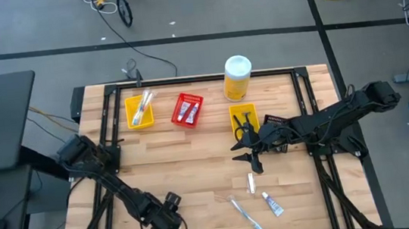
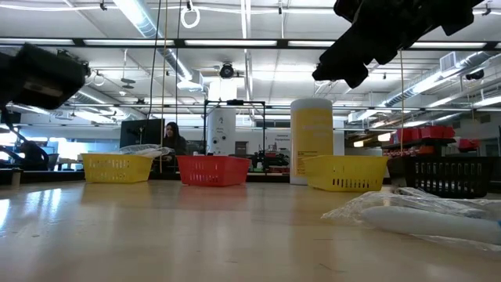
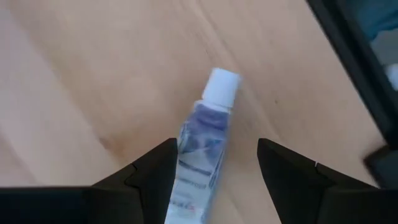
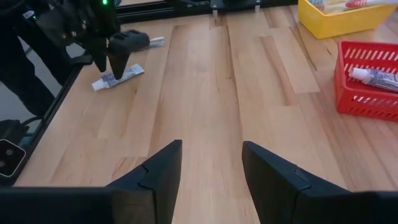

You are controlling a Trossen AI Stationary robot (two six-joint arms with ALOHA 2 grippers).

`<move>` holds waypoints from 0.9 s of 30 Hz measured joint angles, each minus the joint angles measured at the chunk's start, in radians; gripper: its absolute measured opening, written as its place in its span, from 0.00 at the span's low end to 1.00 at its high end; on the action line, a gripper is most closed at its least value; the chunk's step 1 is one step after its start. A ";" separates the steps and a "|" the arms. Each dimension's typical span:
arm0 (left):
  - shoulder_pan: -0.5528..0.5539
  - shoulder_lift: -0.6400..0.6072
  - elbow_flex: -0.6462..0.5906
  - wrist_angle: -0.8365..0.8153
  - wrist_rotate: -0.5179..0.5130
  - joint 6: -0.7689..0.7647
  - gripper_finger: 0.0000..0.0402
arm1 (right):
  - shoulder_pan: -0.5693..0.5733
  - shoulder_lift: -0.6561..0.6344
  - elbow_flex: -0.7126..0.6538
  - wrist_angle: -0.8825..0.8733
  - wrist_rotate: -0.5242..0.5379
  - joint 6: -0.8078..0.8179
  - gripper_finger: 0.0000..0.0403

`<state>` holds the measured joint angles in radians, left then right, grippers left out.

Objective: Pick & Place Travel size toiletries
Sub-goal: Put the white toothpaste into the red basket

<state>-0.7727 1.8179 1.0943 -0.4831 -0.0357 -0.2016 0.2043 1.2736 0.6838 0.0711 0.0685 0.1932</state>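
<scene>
Wooden slats make up the surface [image 1: 194, 161] we work on, with a lab room beyond it. Our left tool [image 3: 214, 171] sits low at the near left edge with its fingers spread wide, released and holding nothing, and a small toothpaste tube [image 3: 200, 146] lies flat on the wood between them. The tube's long axis runs straight out along the tool's reach, cap end away, so both fingers flank its sides and a plain squeeze should catch it across the narrow way. Our right tool [image 4: 211, 180] hangs over the middle of the surface, fingers parted and empty, well apart from this tube. More toiletries lie near the front right: a toothbrush [image 1: 244, 214], another tube [image 1: 273, 205] and what looks like a small packet [image 1: 251, 183]. Farther back stand a yellow bin [image 1: 139, 111], a red bin [image 1: 187, 110], and a second yellow bin [image 1: 242, 120].
</scene>
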 joint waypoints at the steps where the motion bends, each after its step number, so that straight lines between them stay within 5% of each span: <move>1: 0.000 0.010 0.000 -0.002 0.002 0.000 0.58 | 0.000 0.000 0.000 0.000 0.000 0.000 0.44; 27: 0.000 0.060 0.001 -0.003 -0.075 -0.095 0.57 | 0.000 0.000 0.000 0.000 0.000 0.000 0.42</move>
<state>-0.7725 1.8780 1.0950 -0.4858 -0.1107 -0.2961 0.2044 1.2736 0.6838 0.0711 0.0681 0.1934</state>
